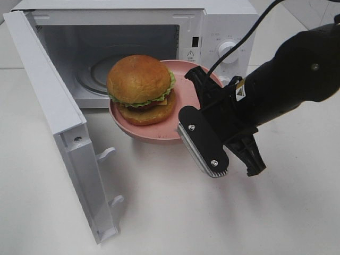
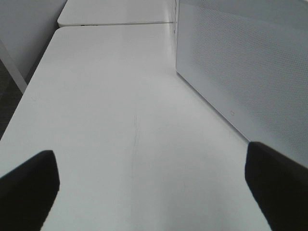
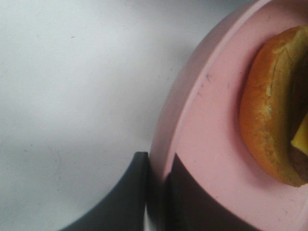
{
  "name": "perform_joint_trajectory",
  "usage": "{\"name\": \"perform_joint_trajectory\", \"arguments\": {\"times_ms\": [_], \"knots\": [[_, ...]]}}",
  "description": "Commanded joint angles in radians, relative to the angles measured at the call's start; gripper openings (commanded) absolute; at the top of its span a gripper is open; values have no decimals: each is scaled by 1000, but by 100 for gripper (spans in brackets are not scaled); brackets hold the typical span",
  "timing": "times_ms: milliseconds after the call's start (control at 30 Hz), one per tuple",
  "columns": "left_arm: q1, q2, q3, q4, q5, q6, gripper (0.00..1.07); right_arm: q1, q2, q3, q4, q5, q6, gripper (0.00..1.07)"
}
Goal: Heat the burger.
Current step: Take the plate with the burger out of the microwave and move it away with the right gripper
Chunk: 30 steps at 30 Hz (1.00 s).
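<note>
The burger point(image 1: 141, 87) has a glossy brown bun, green lettuce and a dark patty. It sits on a pink plate point(image 1: 151, 134) held just in front of the open microwave point(image 1: 223, 32). My right gripper point(image 1: 187, 110) is shut on the plate's right rim. In the right wrist view the right gripper point(image 3: 156, 168) pinches the plate's rim point(image 3: 192, 125), one finger on each side, with the burger's bun point(image 3: 269, 110) close by. My left gripper point(image 2: 151, 166) is open over bare table, its dark fingers point(image 2: 29, 183) far apart. It does not show in the exterior high view.
The microwave door point(image 1: 58, 122) stands swung wide open on the left, with latch hooks on its edge. The glass turntable point(image 1: 98, 71) lies inside the cavity. A white dotted panel point(image 2: 240, 72) stands beside my left gripper. The white table point(image 1: 175, 212) stretches in front.
</note>
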<state>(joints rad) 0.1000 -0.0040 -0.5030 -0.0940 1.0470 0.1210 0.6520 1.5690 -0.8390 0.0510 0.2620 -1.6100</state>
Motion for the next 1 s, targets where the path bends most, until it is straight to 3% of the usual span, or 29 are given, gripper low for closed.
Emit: {"name": "perform_joint_trajectory", "arguments": {"times_ms": [33,600,1000], "knots": [[4,-21,4,1,-8,-3,101,-1,-56,21,9,-68,23,1],[4,-21,4,1,-8,-3,101,-1,-330,246,7,-55,106,1],[4,-21,4,1,-8,-3,101,-1,-532,349,-18,33,153,1]]}}
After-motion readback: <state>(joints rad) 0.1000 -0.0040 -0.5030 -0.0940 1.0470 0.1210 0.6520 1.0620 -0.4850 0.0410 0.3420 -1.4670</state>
